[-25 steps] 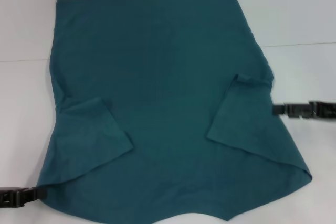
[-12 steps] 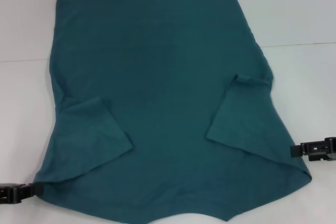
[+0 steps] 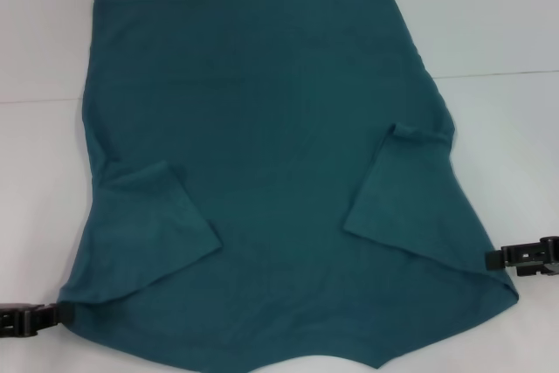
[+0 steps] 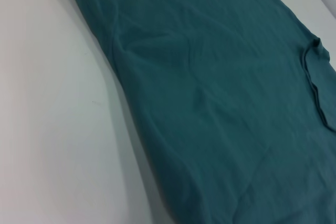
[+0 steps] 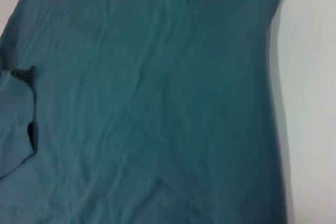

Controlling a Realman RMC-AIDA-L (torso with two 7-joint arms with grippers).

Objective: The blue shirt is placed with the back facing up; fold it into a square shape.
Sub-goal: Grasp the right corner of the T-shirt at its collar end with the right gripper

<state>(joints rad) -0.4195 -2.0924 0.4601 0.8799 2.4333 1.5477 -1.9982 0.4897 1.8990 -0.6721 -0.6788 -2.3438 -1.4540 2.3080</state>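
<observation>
The blue shirt lies flat on the white table, its hem at the far side. Both short sleeves are folded inward over the body, one on the left and one on the right. My left gripper sits low at the shirt's near-left corner, its tip at the fabric edge. My right gripper is at the shirt's near-right edge, its tip touching or just short of the cloth. The left wrist view shows the shirt beside bare table, and the right wrist view shows the shirt with a sleeve edge.
The white table surrounds the shirt on the left, right and far sides. A thin seam line crosses the tabletop behind the right side. The shirt's near edge runs off the bottom of the head view.
My right gripper has travelled along the shirt's right edge toward the near corner. The left gripper has shifted only slightly at the near-left corner. The shirt has not moved.
</observation>
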